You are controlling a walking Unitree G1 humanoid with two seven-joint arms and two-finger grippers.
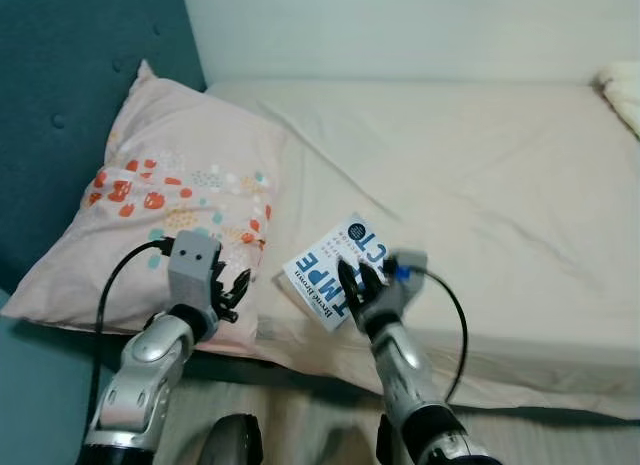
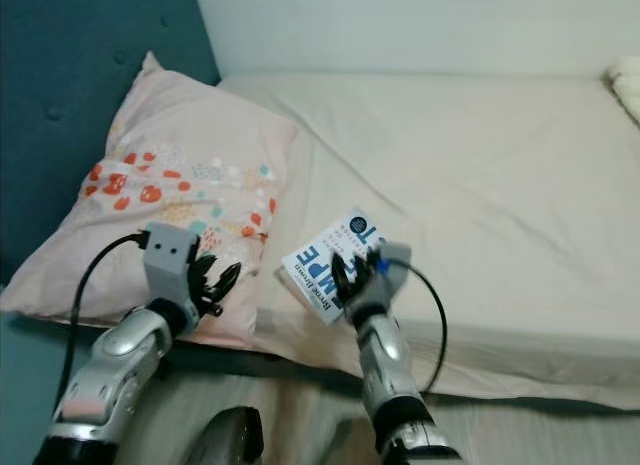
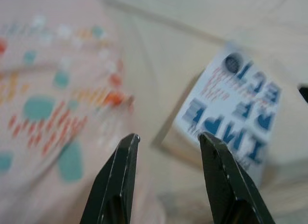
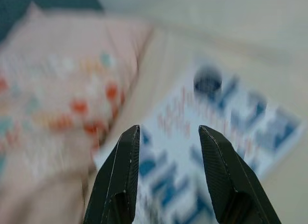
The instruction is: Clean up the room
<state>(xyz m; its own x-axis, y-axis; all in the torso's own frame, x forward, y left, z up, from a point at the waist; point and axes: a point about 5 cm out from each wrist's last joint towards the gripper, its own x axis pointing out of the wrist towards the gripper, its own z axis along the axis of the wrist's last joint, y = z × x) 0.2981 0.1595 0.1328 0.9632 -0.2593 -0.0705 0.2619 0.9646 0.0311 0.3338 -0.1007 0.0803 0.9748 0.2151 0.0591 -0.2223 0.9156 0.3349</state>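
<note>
head cam is looking down at a bed (image 1: 500, 165) with a cream sheet, sitting against a teal padded headboard (image 1: 70, 75) on the robot's left. a pink pillow (image 1: 170, 195) with red, orange and teal print is leaning against that headboard, its lower corner reaching the near edge of the mattress.

a white book (image 1: 335, 265) with big blue cover lettering is lying flat on the sheet near the front edge of the bed, just beside the pillow's right-hand corner, rotated at an angle to the bed edge.

right gripper (image 1: 358, 283) is sitting over the near end of the book, fingers pointing up the cover. in the right wrist view the two black fingers (image 4: 120, 180) are spread apart with the book cover (image 4: 216, 118) showing in the gap between them, so the claw is standing open and clamping nothing. the fingertips are not touching the cover. that view is blurred.

left gripper (image 1: 236, 288) is hovering at the pillow's lower corner, near the book's left side. left wrist view is showing its fingers (image 3: 118, 176) parted too, pillow print on one side and the book (image 3: 236, 113) on the other, nothing between them.

a black cable is looping off each wrist.
</note>
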